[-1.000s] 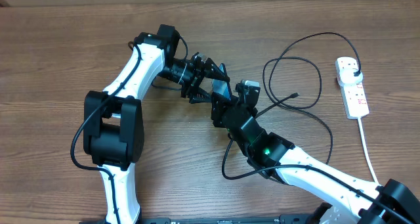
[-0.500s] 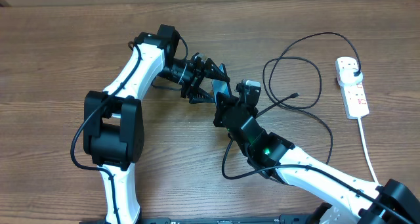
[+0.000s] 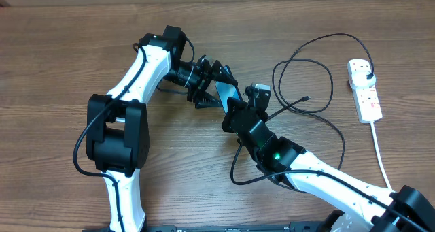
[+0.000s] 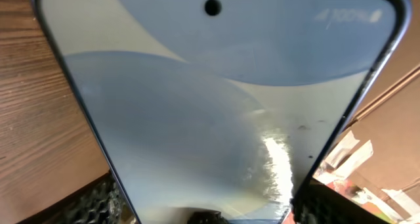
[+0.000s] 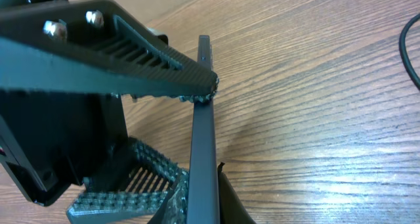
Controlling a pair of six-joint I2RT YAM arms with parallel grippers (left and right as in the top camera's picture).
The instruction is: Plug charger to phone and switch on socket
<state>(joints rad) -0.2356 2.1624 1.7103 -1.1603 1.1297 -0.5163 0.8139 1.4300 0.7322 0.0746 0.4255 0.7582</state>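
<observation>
The phone [image 3: 223,92] is held up off the table in my right gripper, its light-blue screen partly showing. My left gripper [image 3: 211,88] is opening at the phone's side edges; the screen [image 4: 216,106] fills the left wrist view, between my fingers [image 4: 203,207]. My right gripper [image 3: 234,113] is shut on the other end; in the right wrist view the phone [image 5: 205,138] shows edge-on between my fingers [image 5: 203,201]. The charger cable [image 3: 299,55] lies in loose loops to the right, its connector tip [image 3: 307,97] free on the table. Its black plug [image 3: 367,74] sits in the socket strip [image 3: 365,90].
The strip's white cord [image 3: 382,154] runs down toward the front right edge. A loop of the black cable [image 3: 340,140] lies close beside the right arm. The wooden table [image 3: 54,69] stretches to the left.
The phone has tilted so more of its blue screen shows from above. The right gripper has closed on the phone. The cable and strip have not moved.
</observation>
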